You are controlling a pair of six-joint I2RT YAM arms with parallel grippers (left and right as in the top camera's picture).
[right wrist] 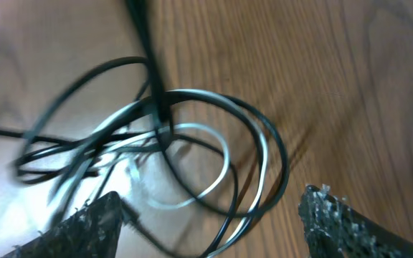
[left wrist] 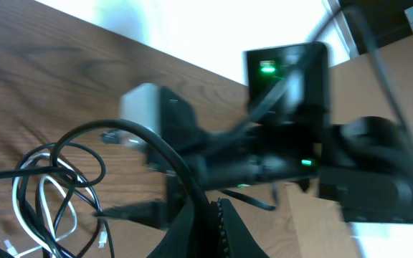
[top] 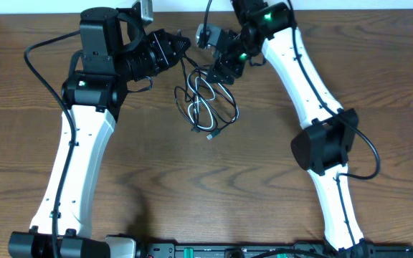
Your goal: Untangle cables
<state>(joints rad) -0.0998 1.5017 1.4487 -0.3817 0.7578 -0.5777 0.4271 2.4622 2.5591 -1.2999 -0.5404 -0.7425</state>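
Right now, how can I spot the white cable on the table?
Look toward the far middle of the wooden table, where a tangle of cables lies. Most cords there are black; the white cable is the only pale loop, threaded through them.

1. The overhead view is bright, even and sharp. The arms (top: 77,158) cast only soft, faint shadows on the worktop (top: 192,186).
2. The left wrist view is smeared by motion blur only at the moving right gripper. White glare beyond the worktop's far edge washes out its top.
3. The right wrist view is blurred: the cables (right wrist: 156,143) streak, a pale sheen lies on the wood, and the fingers (right wrist: 88,228) are out of focus.
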